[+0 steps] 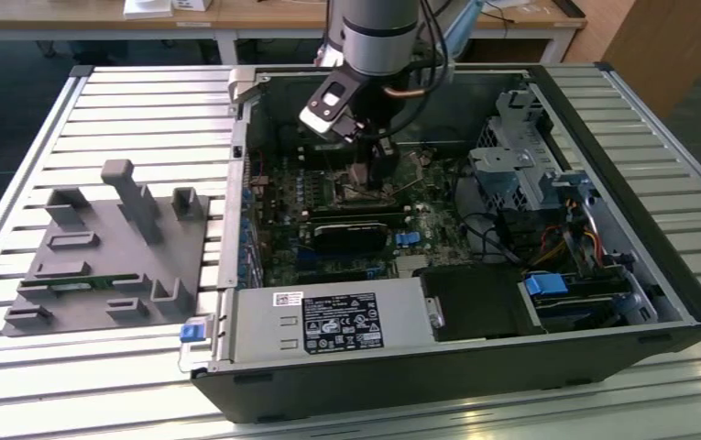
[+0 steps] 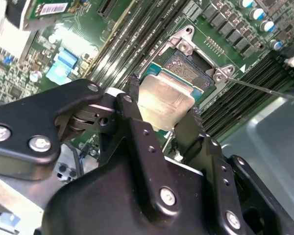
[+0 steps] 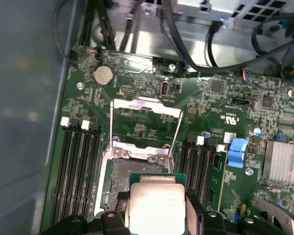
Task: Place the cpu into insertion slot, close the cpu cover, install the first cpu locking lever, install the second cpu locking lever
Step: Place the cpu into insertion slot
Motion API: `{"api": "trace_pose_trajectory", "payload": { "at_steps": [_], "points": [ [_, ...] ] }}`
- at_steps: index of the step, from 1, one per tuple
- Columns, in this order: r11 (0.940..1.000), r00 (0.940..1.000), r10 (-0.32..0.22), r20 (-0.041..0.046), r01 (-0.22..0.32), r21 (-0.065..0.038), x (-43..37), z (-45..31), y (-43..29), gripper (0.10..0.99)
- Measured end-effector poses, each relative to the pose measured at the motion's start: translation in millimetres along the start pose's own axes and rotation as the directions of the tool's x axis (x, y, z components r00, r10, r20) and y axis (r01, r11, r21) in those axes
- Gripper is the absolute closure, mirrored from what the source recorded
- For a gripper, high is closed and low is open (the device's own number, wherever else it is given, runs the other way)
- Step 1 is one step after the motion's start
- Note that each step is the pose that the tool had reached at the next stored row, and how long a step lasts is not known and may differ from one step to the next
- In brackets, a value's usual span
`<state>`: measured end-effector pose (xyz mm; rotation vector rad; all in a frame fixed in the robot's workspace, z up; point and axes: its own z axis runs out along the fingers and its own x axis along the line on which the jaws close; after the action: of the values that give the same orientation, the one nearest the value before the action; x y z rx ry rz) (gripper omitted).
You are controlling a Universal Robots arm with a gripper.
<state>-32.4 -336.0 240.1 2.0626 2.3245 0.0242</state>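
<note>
Just over the insertion slot [image 2: 188,66] the jaws pinch the cpu [image 2: 164,100], the cpu cover [image 3: 144,104] lying open.

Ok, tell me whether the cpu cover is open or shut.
Open: in the first wrist view the cover is swung back off the slot, with the cpu over it.

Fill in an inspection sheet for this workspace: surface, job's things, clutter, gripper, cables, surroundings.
Surface: slatted metal table bearing an open computer case.
Job's things: cpu over the insertion slot; whether it is seated cannot be told. cpu cover swung open.
Clutter: grey fixture block on the table, at the exterior view's left.
Gripper: gripper shut on the cpu.
Cables: black cables and coloured wires inside the case.
Surroundings: wooden desk behind the table.
</note>
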Motion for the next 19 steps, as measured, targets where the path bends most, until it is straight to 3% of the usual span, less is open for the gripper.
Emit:
{"api": "trace_pose_trajectory", "payload": {
  "at_steps": [5,12,19],
  "points": [
    [0.9983,0.9983,0.058,0.0021,-0.058,0.001,0.6,5.3,-0.1,0.549],
    [0.9978,0.9978,0.066,0.0023,-0.066,0.001,9.9,9.7,1.2,0.549],
    [0.9932,0.9932,0.116,0.0040,-0.116,0.001,13.0,18.9,1.2,0.549]
  ]
}}
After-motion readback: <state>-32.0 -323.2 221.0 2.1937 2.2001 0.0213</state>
